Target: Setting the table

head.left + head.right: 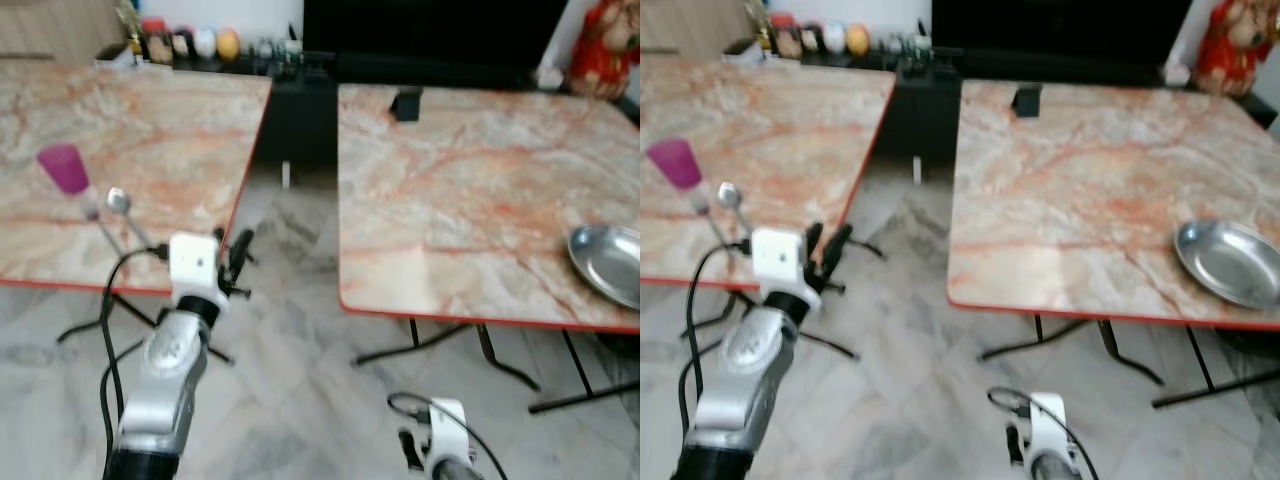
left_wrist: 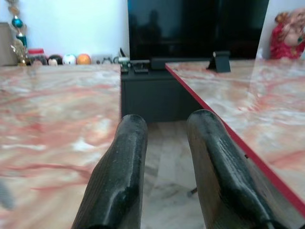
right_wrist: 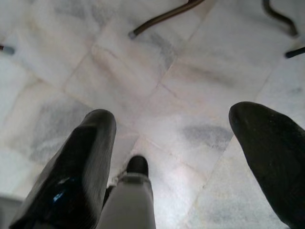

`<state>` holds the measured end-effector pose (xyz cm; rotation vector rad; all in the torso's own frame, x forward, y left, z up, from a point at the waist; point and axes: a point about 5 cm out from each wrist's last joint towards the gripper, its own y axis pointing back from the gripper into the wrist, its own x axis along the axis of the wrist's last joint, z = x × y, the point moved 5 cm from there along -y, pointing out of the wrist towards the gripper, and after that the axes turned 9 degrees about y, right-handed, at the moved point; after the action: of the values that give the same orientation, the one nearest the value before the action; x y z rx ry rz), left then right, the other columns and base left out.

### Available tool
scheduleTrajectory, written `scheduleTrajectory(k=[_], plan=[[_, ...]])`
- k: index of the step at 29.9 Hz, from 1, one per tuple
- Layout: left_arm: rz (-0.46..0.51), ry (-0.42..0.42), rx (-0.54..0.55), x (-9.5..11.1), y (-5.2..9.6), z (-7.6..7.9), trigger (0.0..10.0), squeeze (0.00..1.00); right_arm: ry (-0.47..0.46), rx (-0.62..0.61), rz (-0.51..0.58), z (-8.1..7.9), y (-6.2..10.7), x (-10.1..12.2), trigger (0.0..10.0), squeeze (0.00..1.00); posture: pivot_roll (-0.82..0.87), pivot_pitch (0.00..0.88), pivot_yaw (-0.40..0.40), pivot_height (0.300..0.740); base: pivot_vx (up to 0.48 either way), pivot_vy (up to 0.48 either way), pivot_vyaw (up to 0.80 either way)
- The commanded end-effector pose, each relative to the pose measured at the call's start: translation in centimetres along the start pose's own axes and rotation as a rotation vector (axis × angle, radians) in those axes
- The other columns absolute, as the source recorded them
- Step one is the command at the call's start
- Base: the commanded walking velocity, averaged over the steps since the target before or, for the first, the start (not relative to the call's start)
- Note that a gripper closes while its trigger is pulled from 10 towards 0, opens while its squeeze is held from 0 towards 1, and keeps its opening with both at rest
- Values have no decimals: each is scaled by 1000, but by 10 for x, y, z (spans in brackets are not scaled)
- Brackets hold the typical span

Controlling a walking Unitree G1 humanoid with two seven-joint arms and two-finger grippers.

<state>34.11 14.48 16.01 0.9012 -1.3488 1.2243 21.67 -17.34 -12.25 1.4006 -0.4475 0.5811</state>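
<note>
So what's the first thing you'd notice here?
Two marble-patterned tables with a gap between them. The left one holds a purple cup and a spoon near its front edge; a silver plate sits on the right one. The left gripper, open, is raised by the left table's corner.

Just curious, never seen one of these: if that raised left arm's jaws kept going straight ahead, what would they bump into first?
Probably nothing close: the left gripper points along the gap between the two marble tables, toward the dark cabinet beyond. Depth is hard to judge.
</note>
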Motion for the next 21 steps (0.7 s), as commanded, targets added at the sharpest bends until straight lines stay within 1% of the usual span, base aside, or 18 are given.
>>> scheduleTrajectory(k=[1, 8, 10, 13, 21], plan=[[7, -22, 11, 4, 0, -7, 10000, 0, 5, 16, 26, -7, -1, 8, 10000, 0, -14, 0, -65, 740, 0, 420, 0], [14, -22, 16, 6, -1, -7, 10000, 0, -9, 10, 34, -7, -1, 10, 10000, 0, -7, 0, -70, 740, 0, 420, 0], [17, -16, 8, 6, -2, -3, 10000, 0, -3, 12, 31, -7, -1, 9, 10000, 0, -3, 0, -71, 740, 0, 420, 0], [18, -16, 6, 7, -3, -3, 10000, 0, -2, 12, 30, -7, -1, 10, 10000, 0, -2, 0, -70, 740, 0, 420, 0], [22, -19, 14, 9, -5, -6, 10000, 0, -9, 9, 36, -7, -2, 12, 10000, 0, 4, 0, -67, 740, 0, 420, 0]])
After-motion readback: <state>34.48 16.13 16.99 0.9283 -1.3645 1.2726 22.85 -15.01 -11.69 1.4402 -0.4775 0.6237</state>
